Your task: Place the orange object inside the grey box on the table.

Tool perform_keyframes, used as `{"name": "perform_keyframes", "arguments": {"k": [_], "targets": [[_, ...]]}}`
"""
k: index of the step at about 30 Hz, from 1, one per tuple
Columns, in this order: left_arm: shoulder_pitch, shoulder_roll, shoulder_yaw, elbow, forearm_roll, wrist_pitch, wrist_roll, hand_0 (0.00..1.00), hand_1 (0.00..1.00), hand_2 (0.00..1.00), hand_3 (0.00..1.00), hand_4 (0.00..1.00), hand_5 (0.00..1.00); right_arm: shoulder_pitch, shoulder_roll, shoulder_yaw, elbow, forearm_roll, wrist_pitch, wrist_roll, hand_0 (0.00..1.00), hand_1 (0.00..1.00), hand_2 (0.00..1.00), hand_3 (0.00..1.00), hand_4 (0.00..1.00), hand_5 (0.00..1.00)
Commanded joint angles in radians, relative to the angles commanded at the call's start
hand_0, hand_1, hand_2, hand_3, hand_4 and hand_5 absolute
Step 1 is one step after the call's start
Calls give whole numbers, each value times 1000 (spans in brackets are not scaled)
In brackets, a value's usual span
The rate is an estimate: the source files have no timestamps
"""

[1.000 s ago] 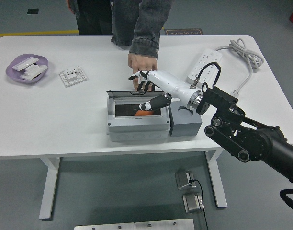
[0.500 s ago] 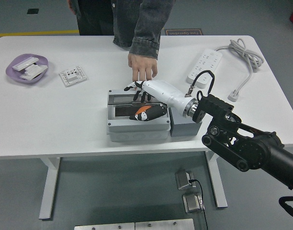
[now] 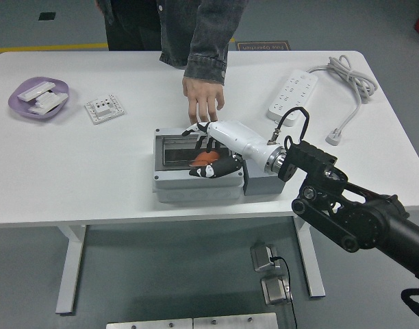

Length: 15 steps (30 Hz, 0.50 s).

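One view only, the head view. The camera sits high on the robot's side and looks forward and down across the table (image 3: 93, 171), whose near edge runs below the right hand (image 3: 211, 154). It stands far enough back to take in most of the tabletop, with floor showing beyond the far edge and under the near one. The right arm enters from the lower right. A person (image 3: 175, 31) stands beyond the hand, cut off by the top edge.

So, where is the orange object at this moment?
In the head view, the orange object sits in the open grey box near the table's front centre, under the right hand, whose fingers curl around it.
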State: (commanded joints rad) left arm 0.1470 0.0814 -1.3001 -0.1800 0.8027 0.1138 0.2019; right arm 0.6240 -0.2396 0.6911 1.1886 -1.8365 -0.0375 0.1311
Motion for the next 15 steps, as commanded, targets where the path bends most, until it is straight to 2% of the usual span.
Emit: {"name": "perform_keyframes", "arguments": {"k": [8,15], "targets": [[0,-1,-2,0,4,0,2,664,681,638,675,631,171,-40,-3,56,36,-21,7,-8,383,456,568,808,889,376],[9,1,-2,0,6,3,9,664,681,638,675,630,170,-132,-47,207,149,-62,31,-37,379,453,568,810,888,381]]}}
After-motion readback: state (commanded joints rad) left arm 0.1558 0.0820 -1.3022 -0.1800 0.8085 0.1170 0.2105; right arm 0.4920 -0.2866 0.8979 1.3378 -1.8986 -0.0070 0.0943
